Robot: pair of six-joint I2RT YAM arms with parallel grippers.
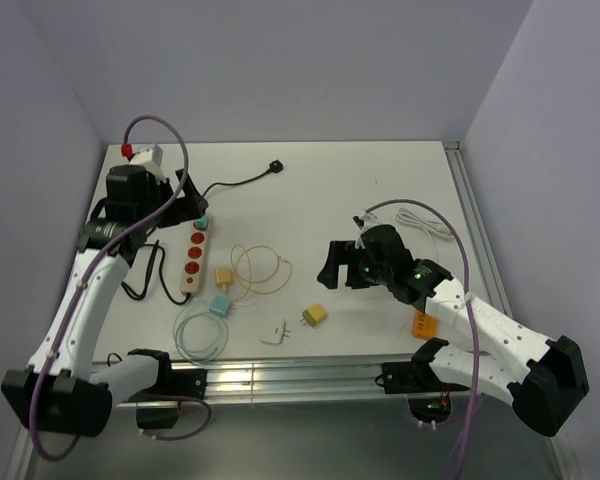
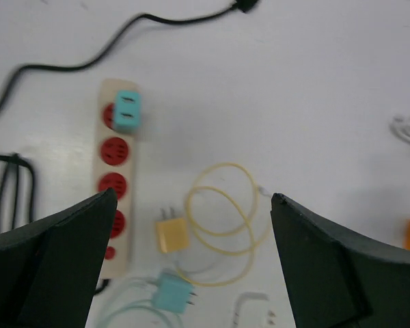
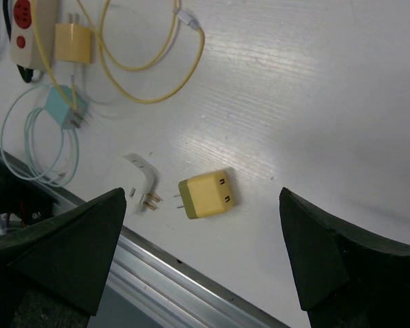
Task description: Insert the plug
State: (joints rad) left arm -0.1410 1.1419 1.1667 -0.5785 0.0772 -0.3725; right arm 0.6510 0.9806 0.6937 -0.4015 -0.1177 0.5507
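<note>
A beige power strip [image 1: 193, 255] with red sockets lies at the left, with a teal plug [image 1: 201, 222] seated in its far socket; both show in the left wrist view, the strip [image 2: 116, 171] and the plug [image 2: 128, 111]. My left gripper [image 1: 187, 200] is open and empty above the strip's far end, and its jaws stand wide in the left wrist view [image 2: 193, 198]. A loose olive-yellow plug [image 1: 314, 316] lies near the front edge. My right gripper [image 1: 335, 262] is open and empty, hovering above that plug [image 3: 206, 194]; its jaws [image 3: 202, 195] stand wide.
A yellow charger [image 1: 223, 276] with coiled yellow cable, a teal charger [image 1: 220, 306] with pale cable and a white plug [image 1: 274, 333] lie between strip and olive plug. A black cord's plug [image 1: 275, 167] lies far back, a white cable [image 1: 420, 222] and an orange block [image 1: 423, 325] at right. An aluminium rail [image 3: 191, 273] borders the front edge.
</note>
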